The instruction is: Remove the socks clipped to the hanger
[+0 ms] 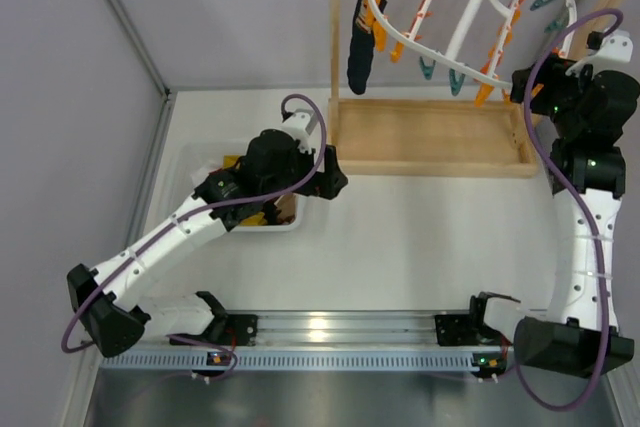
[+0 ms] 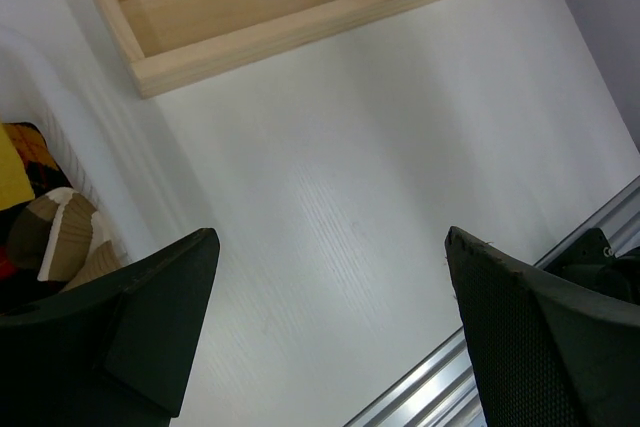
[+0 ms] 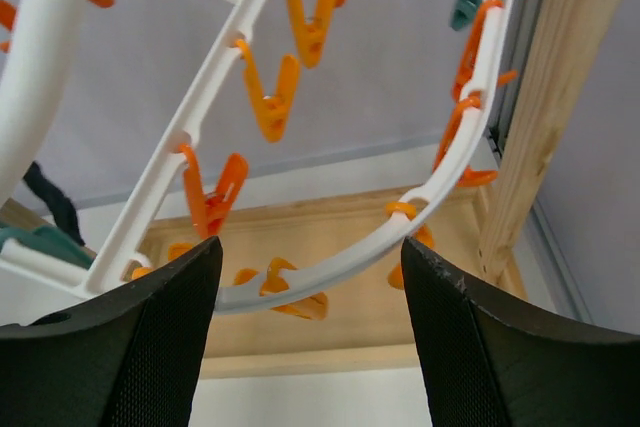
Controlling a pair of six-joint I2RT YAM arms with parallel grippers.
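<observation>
On wooden rack (image 1: 430, 137) | white oval plastic hanger (image 1: 472, 19) | limp navy sock (image 1: 360, 57)

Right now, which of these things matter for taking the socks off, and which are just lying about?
For the job: hanger, navy sock clipped to it, open right gripper near its rim.
Lying about: wooden rack, white bin, mixed clothes in it.

Wide-spread end effector (image 2: 328, 247) over table (image 2: 400, 117)

white table (image 1: 400, 247), wooden rack base (image 1: 430, 137), white bin (image 1: 195, 162)
</observation>
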